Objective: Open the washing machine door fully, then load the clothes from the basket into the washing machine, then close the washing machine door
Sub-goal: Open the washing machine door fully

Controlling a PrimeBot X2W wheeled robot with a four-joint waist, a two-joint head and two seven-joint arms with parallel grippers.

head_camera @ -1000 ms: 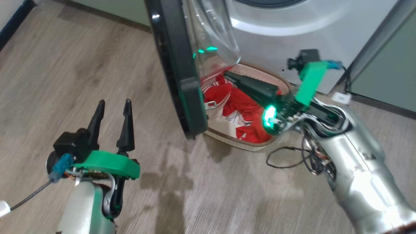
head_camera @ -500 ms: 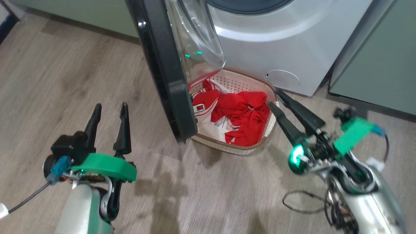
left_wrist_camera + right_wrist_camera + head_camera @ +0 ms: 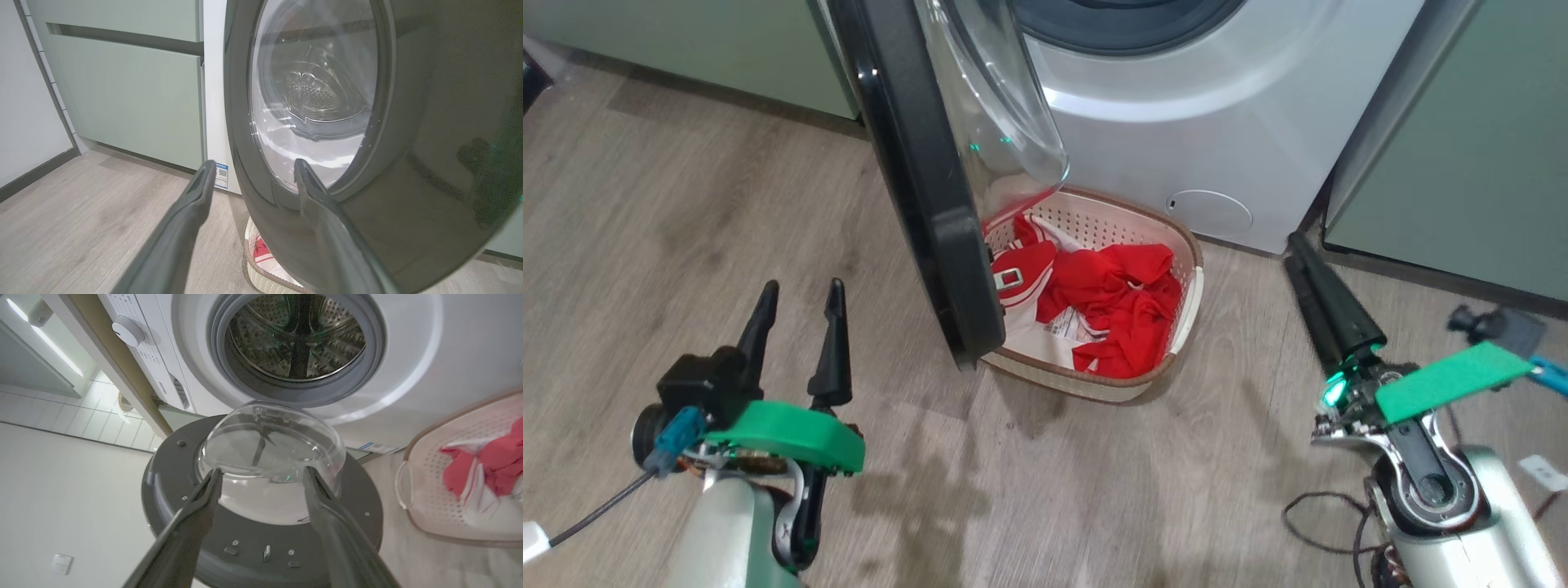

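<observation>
**A:** Where do we stand?

**B:** The washing machine door hangs open, edge toward us. Its lower rim is over the left end of the basket, which sits on the floor just in front of the washing machine. The clothes lie in the basket, and the drum looks bare to us.

**A:** And our grippers?

**B:** Both carry nothing. Our left gripper has its fingers spread and sits left of the door's outer face, apart from it. Our right gripper is spread just as wide in its wrist view, and sits right of the basket, clear of it.

**A:** What worries us?

**B:** The door overhangs the basket. If we reach in from above, we may knock the rim or drag fabric against it, and the door could swing. We judge it needs opening wider first.

**A:** And the count?

**B:** One door, one basket, one washing machine and two grippers. The clothes are one tangled heap, so we cannot tell how many pieces there are.
</observation>
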